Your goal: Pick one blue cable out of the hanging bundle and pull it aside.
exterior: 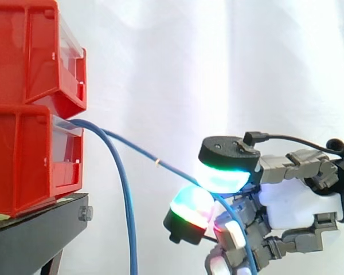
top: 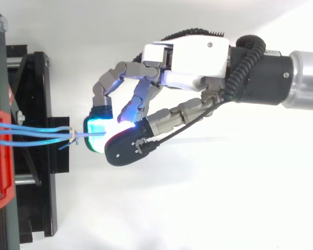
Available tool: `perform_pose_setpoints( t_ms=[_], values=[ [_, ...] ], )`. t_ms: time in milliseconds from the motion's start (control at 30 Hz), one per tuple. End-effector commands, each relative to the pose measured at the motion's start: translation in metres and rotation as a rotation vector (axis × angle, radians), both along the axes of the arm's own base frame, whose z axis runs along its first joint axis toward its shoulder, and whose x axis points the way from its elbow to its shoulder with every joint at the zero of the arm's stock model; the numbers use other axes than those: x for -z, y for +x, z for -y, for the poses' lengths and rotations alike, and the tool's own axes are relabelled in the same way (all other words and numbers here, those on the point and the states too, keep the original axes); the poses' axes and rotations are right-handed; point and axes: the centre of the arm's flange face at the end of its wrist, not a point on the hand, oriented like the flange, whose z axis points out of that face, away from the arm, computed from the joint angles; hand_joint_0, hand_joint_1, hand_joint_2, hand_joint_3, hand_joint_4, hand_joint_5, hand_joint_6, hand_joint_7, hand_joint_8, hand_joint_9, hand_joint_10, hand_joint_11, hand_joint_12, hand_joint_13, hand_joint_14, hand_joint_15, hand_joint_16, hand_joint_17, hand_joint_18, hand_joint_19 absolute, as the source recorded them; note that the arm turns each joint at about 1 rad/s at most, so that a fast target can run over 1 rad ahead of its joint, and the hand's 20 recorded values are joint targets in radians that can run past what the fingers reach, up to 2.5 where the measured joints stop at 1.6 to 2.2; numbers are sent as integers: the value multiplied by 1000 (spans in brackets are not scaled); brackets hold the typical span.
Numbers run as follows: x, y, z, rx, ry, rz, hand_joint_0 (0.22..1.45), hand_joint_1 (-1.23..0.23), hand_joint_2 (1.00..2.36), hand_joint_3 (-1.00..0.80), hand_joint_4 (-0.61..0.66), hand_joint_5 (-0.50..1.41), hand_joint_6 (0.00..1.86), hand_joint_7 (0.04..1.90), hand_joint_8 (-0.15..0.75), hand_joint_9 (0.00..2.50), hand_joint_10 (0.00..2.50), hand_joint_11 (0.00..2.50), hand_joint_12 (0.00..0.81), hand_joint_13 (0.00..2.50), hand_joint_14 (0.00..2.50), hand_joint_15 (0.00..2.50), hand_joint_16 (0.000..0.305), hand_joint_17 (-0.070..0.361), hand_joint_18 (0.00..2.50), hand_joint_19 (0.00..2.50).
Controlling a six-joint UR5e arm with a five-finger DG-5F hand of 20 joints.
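Blue cables come out of the lower red bin [exterior: 23, 166] at the left. One blue cable [exterior: 139, 151] runs taut and slanting down to the right, into my hand [exterior: 298, 201]. The hand's glowing fingertips [exterior: 222, 179] are curled and pinch this cable, which carries on downward behind the pads. A second blue cable [exterior: 128, 217] hangs straight down beside the stand. In the top view the cables [top: 36, 133] run level from the bin to the pads of my hand [top: 193, 62]. A small pale band [exterior: 157, 162] marks the pulled cable.
Another red bin [exterior: 28, 51] is stacked on the lower one, both on a black stand [exterior: 34, 232] at the left. In the top view the stand [top: 39, 198] and bin edge [top: 0, 172] lie along the left side. A white curtain hangs behind.
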Motion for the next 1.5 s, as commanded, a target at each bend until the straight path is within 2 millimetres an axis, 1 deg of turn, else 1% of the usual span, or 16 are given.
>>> perform_pose_setpoints(
  t_ms=[0,200,267,300,333,367,400,500,633,867,1133,1467],
  values=[
    [-1,3,-1,0,2,38,591,-808,1022,-45,16,-53,918,1026,268,1217,16,612,315,969,17,496,58,130,953,533],
    [0,3,-2,-2,1,37,587,-808,1040,-51,15,-52,918,1025,272,1216,18,610,316,969,17,496,58,130,954,540],
    [5,0,-3,-5,0,29,587,-808,1043,-52,15,-52,918,1026,272,1216,16,615,313,970,17,495,58,130,955,531],
    [13,-4,-3,-5,-1,14,586,-808,1047,-53,15,-52,918,1025,273,1216,17,604,314,970,17,497,58,130,954,532],
    [13,-4,-3,-5,-1,14,586,-808,1047,-53,15,-52,918,1024,274,1216,16,614,316,968,19,494,58,130,954,532],
    [17,-7,-3,-5,-2,6,586,-808,1047,-53,14,-52,918,1024,272,1217,16,609,316,968,19,494,58,130,954,539],
    [35,-13,-7,-8,2,37,585,-808,1048,-50,15,-52,918,1026,276,1216,18,607,316,969,19,495,58,131,954,531],
    [47,-17,-9,-10,5,82,585,-807,1048,-50,14,-52,918,1024,272,1218,17,600,316,969,19,490,58,130,955,539],
    [54,-21,-13,-13,6,99,585,-808,1052,-53,14,-51,919,1014,272,1217,17,606,317,970,17,495,58,130,953,530],
    [54,-21,-16,-21,-2,92,577,-807,1077,-57,12,-50,917,1021,273,1217,17,602,320,972,17,494,58,131,958,535],
    [55,-21,-19,-26,-49,85,577,-808,1079,-59,11,-50,917,1023,273,1219,16,609,316,970,18,497,58,131,958,537],
    [55,-21,-21,-30,-52,85,577,-807,1080,-60,18,-50,917,1028,275,1219,16,610,316,969,19,497,58,131,961,538]
  ],
)
